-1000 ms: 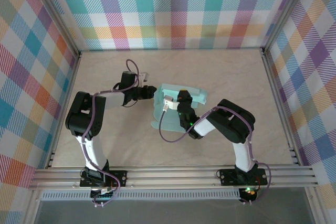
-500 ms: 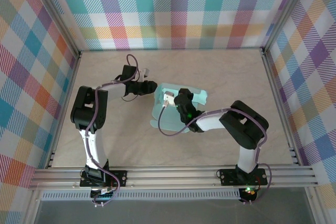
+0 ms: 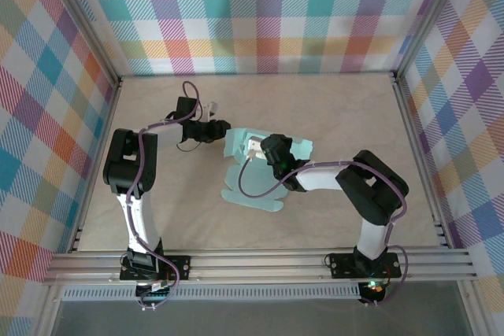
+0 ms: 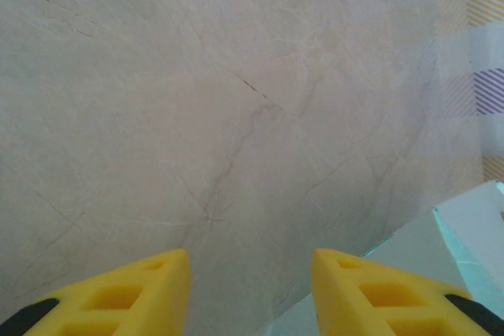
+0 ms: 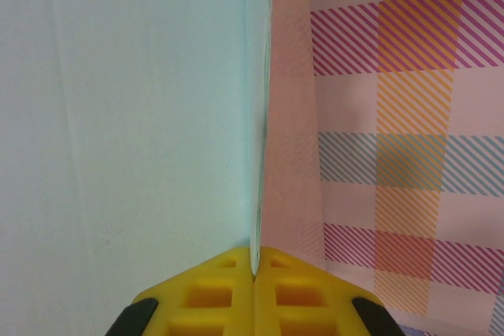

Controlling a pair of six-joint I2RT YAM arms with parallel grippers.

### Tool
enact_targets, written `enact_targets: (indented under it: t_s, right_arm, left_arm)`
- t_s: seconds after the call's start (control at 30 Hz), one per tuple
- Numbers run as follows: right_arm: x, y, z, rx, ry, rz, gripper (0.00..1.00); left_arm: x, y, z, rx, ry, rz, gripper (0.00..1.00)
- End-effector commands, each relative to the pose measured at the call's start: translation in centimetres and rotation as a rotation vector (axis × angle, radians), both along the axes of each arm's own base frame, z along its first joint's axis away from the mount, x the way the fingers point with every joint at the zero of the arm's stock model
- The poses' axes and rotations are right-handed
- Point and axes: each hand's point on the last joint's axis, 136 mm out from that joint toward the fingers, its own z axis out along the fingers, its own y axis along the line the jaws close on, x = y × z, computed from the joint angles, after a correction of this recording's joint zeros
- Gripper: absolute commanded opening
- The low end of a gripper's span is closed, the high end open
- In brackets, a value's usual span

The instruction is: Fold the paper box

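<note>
The paper box [image 3: 250, 188] is a pale mint-blue card sheet at the middle of the table, partly lifted, with its near part lying on the table. My right gripper [image 3: 264, 145] is over its far part, shut on a card edge. In the right wrist view the fingers of the right gripper [image 5: 253, 267] pinch that thin edge, and the paper box [image 5: 118, 116] rises broad on the left. My left gripper [image 3: 224, 133] sits just off the sheet's far-left corner. The left gripper [image 4: 250, 261] is open above bare table, with a corner of the paper box [image 4: 441, 249] at lower right.
The beige marble table [image 3: 157, 186] is boxed in by checked cloth walls [image 3: 260, 13] and aluminium posts [image 3: 413, 116]. A metal rail [image 3: 260, 261] runs along the near edge by both arm bases. Open tabletop lies left and right of the sheet.
The right gripper has turned but barely moved, and the sheet's near part now spreads toward the front. The left gripper has drawn back slightly to the far left.
</note>
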Motion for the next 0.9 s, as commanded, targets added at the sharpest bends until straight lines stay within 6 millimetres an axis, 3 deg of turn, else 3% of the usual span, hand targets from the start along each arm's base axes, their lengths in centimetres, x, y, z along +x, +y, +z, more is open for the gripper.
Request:
enact_targets:
  t_s: [0.0,0.1,0.27,0.63,0.87]
  right_arm:
    - [-0.3,0.1,-2.2,-0.029,0.060,0.015,0.00]
    - [0.0,0.0,-1.9,-0.030,0.037,0.006,0.00]
    - [0.9,0.0,0.4,-0.017,-0.090,-0.012,0.00]
    - [1.1,0.8,4.0,-0.034,-0.277,0.021,0.00]
    - [1.0,1.9,4.9,-0.092,-0.404,0.054,0.00]
  left_arm:
    - [-1.0,-1.6,0.1,-0.042,0.022,-0.062,0.42]
    - [-2.3,-2.4,-0.5,-0.032,0.035,-0.091,0.42]
    - [-3.6,-2.4,-1.8,-0.010,0.063,-0.092,0.42]
    - [-4.1,-2.2,-1.2,0.002,0.039,-0.087,0.42]
    - [-4.2,-1.8,-1.0,0.027,0.025,-0.078,0.42]
